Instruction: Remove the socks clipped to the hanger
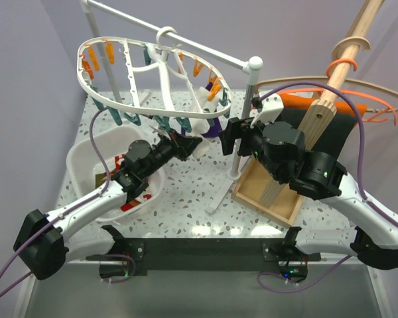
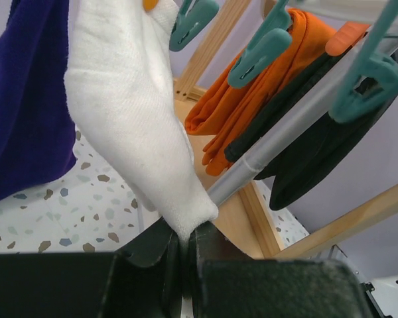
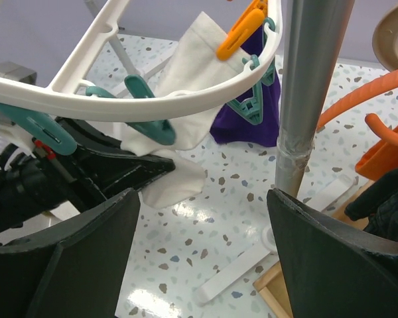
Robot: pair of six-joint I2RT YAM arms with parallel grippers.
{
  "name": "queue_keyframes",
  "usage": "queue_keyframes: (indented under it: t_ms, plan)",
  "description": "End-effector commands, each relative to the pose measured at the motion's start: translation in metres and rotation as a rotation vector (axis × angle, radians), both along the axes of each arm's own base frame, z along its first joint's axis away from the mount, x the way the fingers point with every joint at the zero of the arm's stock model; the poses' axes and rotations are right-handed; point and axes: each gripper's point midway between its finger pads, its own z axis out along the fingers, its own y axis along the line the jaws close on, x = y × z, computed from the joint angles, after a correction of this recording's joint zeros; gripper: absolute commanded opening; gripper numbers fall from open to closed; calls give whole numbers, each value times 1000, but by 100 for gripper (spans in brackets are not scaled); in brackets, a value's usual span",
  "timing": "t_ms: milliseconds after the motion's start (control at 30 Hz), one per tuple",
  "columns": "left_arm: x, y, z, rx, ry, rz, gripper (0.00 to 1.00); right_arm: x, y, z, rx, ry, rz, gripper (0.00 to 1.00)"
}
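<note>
Lighting is bright, even and diffuse in all three views; shadows are faint. There is specular glare on the table (image 3: 186, 213), lower centre of the right wrist view. The white sock (image 2: 119, 99) is nearly overexposed in the left wrist view, with the background slightly soft. The overhead view is sharp.

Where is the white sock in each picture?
Top view: the white sock is in the middle, right at the tip of the left gripper.
Left wrist: it fills the upper left, and the gripper pinches its bottom end.
Right wrist: it hangs at the top middle from an orange clip.
Shared landmark: the purple sock hangs right beside it in every view.
</note>
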Motion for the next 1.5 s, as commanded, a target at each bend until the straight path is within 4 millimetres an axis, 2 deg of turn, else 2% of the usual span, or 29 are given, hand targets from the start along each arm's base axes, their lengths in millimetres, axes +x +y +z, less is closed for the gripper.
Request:
queue_keyframes:
  t_ms: [0,167,467,667,700,767,800,1100,1233,1333,1367,1433,1467]
  plan:
    - [-4,13,12,-6,-9,18,6,0,-11,8,26,-18,-38,82]
    - [-10,23,18,-18,-5,25,6,0,-10,7,26,-17,-36,82]
    - [-29,10,29,-87,33,-96,6,2,-6,0,15,-2,-32,82]
    - [-34,21,52,-109,-15,-68,6,0,-11,-4,7,1,-38,79]
    - [-36,23,61,-115,-35,-64,6,-1,-13,-5,6,0,-39,78]
    - [-37,24,64,-107,-35,-60,6,-1,-17,-14,-18,6,-49,78]
    - [-39,27,73,-113,-55,-60,6,-1,-21,-17,-34,10,-63,78]
    - [-50,37,92,-127,-83,-51,7,-4,-31,-24,-64,13,-72,77]
    - [-53,36,92,-131,-77,-61,8,-5,-31,-24,-66,14,-71,77]
    - [-47,32,80,-129,-51,-64,12,-5,-30,-22,-55,13,-66,78]
    - [-44,28,68,-118,-27,-68,13,-5,-30,-22,-56,14,-66,78]
    - [-40,23,63,-133,-21,-73,15,-6,-30,-22,-52,16,-64,78]
    - [-34,18,50,-122,10,-74,15,-6,-29,-23,-51,19,-60,78]
